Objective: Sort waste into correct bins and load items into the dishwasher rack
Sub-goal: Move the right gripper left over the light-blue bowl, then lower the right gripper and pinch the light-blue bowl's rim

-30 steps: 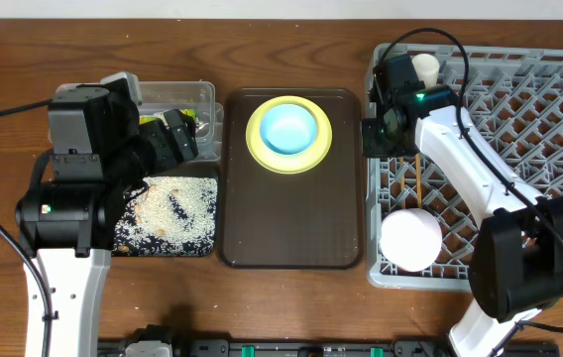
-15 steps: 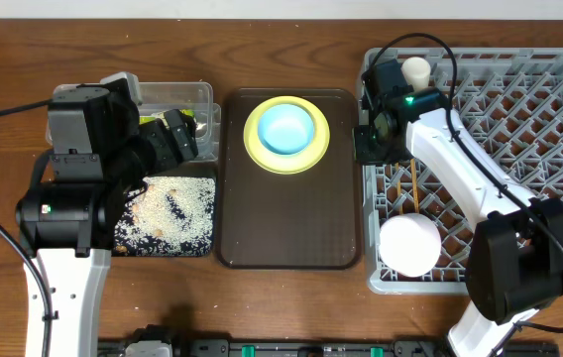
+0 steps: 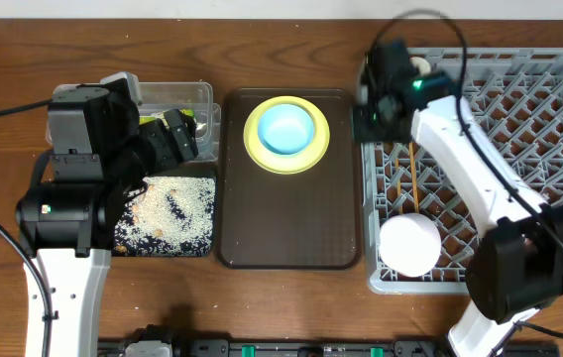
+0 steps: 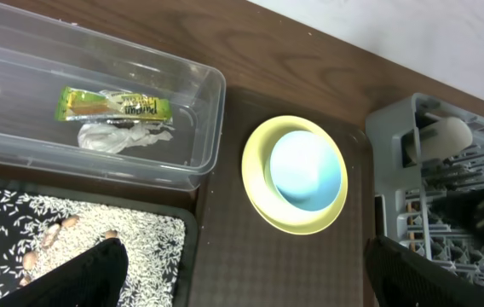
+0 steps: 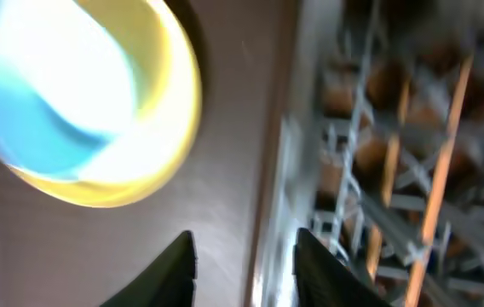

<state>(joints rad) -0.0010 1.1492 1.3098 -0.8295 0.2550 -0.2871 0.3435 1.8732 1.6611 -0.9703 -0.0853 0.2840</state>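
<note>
The waste looks sorted. In the left wrist view the wrapper (image 4: pixel 116 105) and napkin (image 4: pixel 123 135) lie in the clear tub (image 4: pixel 208 94) at upper left. In the overhead view the rice (image 3: pixel 187 213) covers the black tray (image 3: pixel 163 252) at lower left.

The rack (image 3: pixel 549 149) at right holds the white bowl (image 3: pixel 408 244), chopsticks (image 3: pixel 412 178) and half-hidden cup (image 3: pixel 421 65). Not yet loaded: the yellow plate (image 3: pixel 286 167) with the blue bowl (image 3: pixel 286 129) on it, on the serving tray (image 3: pixel 291 223) mid-frame.

The left gripper (image 4: pixel 242 264) is spread wide and empty. The right gripper (image 5: pixel 246 264), over the rack's left edge, seems parted and empty, though its view is blurred. The wrapper's print is too small to read.
</note>
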